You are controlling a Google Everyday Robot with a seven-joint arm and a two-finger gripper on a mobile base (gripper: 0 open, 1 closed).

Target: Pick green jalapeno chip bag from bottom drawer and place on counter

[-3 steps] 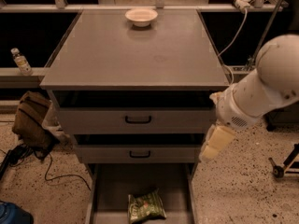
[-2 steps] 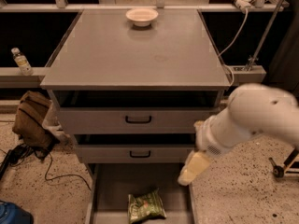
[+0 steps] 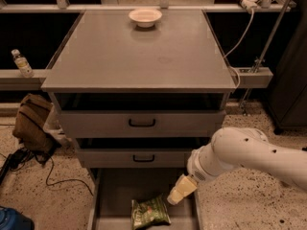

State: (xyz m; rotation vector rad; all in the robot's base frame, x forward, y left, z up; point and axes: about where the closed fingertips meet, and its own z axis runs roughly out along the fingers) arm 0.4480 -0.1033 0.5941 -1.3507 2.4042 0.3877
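The green jalapeno chip bag lies crinkled on the floor of the open bottom drawer, near its front middle. My gripper, pale yellow at the end of the white arm, hangs low over the right side of the drawer, just right of and slightly above the bag, not touching it. The counter is the grey top of the cabinet, above the two upper drawers with black handles.
A white bowl sits at the back of the counter. A water bottle stands on a ledge at left. A brown bag and cables lie on the floor left of the cabinet. A white cable hangs at the right.
My arm has swung down and left, from beside the upper drawers to low over the bottom drawer. The gripper now sits close to the chip bag. The bag has not moved.
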